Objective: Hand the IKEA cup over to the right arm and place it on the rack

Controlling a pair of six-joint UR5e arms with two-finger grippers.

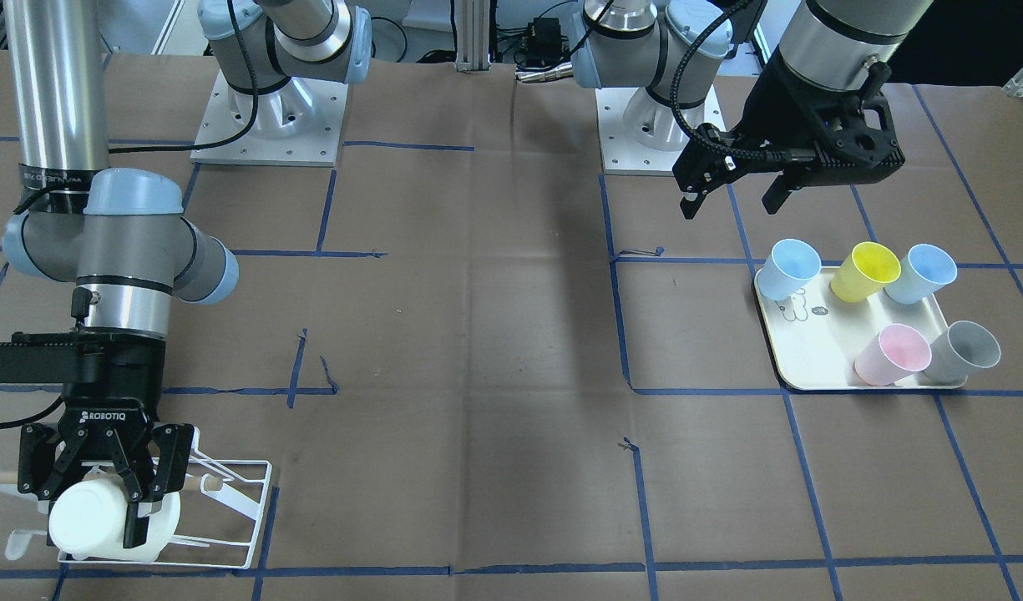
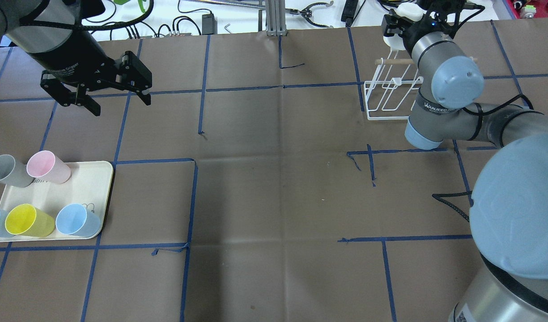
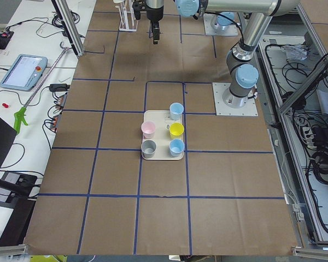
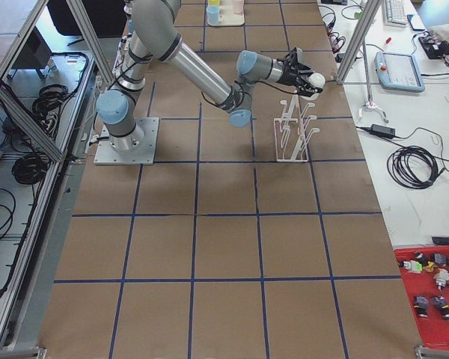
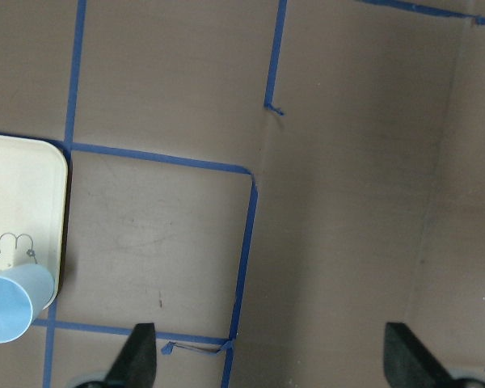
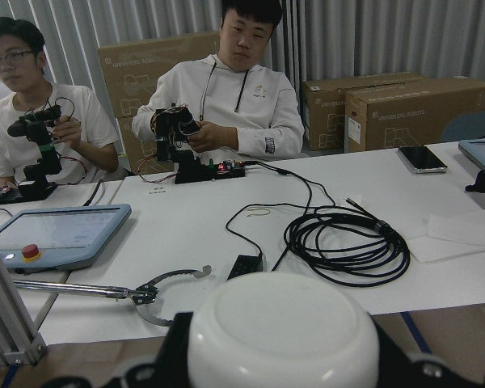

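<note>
At the lower left of the front-facing view, a white cup (image 1: 81,522) is held over the wire rack (image 2: 387,118) by the right gripper (image 1: 93,509), whose fingers are clamped on the cup's sides. The cup's rounded base is turned up towards that camera, so the mouth is judged to point down at the prongs. Whether the cup is touching the rack cannot be told from any view.

At the upper right of the same view, the left gripper (image 1: 728,207) is seen with its fingers spread wide and nothing between them. It hangs above the table near a cream tray (image 1: 812,351) on which five coloured cups are standing.

The handover is judged to be done, with only the placing left. For this step to be done well, the cup's mouth should be lined up over one free prong, beside the wooden bar (image 1: 200,482), and brought down along the prong's slant rather than straight down. The grip is best kept until the cup's weight is borne by the prong. The rack looks light and is not seen to be fastened, so a sideways push against its wires could shift or tip it. The fingers should then be opened only slightly and drawn away clear of the neighbouring prongs.
</note>
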